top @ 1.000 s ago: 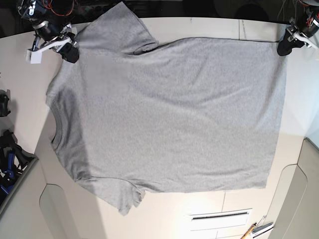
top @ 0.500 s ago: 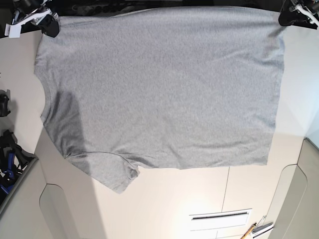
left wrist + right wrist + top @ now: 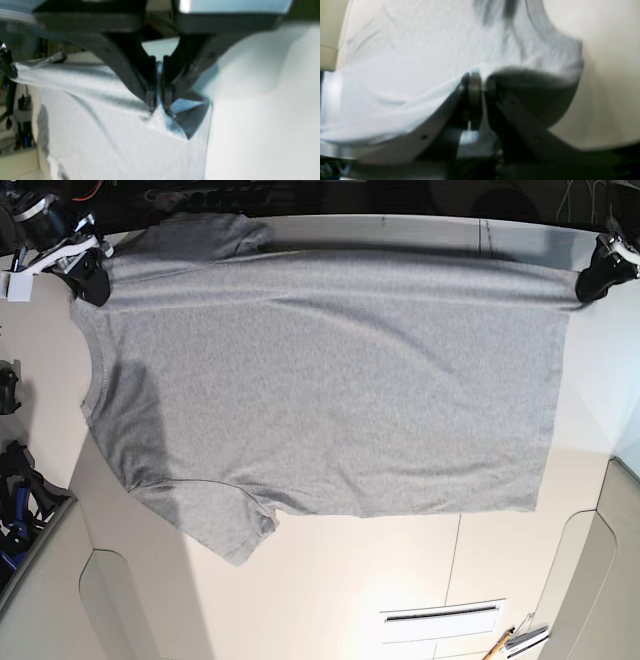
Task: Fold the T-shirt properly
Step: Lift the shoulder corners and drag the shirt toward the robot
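Two end effectors pinch the T-shirt (image 3: 330, 380) at its far edge: the left end effector (image 3: 158, 105) at a hem corner, the right end effector (image 3: 480, 80) near the shoulder. Its grey cloth lies spread across the worktop (image 3: 400, 570).

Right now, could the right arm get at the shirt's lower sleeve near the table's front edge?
Probably not yet: the right gripper is shut on the T-shirt at its shoulder corner, so it must let go first. The lower sleeve itself lies uncovered.
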You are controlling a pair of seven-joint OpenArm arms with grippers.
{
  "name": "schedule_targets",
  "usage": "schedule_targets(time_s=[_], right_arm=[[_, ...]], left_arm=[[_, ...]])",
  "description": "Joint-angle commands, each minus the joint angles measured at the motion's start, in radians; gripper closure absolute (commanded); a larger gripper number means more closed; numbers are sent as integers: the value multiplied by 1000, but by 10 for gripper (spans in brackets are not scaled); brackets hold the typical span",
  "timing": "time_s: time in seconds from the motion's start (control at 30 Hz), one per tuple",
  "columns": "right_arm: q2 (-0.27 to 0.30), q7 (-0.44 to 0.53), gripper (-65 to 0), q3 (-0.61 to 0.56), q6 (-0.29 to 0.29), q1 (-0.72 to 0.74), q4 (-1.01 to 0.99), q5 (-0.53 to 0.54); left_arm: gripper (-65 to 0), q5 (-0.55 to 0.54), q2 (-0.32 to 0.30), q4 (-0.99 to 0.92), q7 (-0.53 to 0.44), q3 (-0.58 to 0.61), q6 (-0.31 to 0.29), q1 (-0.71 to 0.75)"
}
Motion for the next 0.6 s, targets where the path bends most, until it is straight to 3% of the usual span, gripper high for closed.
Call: schedule_targets(time_s=[0.0,0.13,0.47,0.57], right_arm=[[21,26,0,-3,6,8,18,0],[50,35,0,-66,6,71,16,-63],[83,114,0,-325,-46,242,-108,-369],[83,142,0,-345,-47,293,-184,-400]], left_arm=[[0,1,-17,12,-21,-6,-9,-14],[0,79,-21,11,-63,41,-9,-74],[0,283,-23,11,-154,151,30,-185],[0,336,-23,11,-209,151,93,-187]])
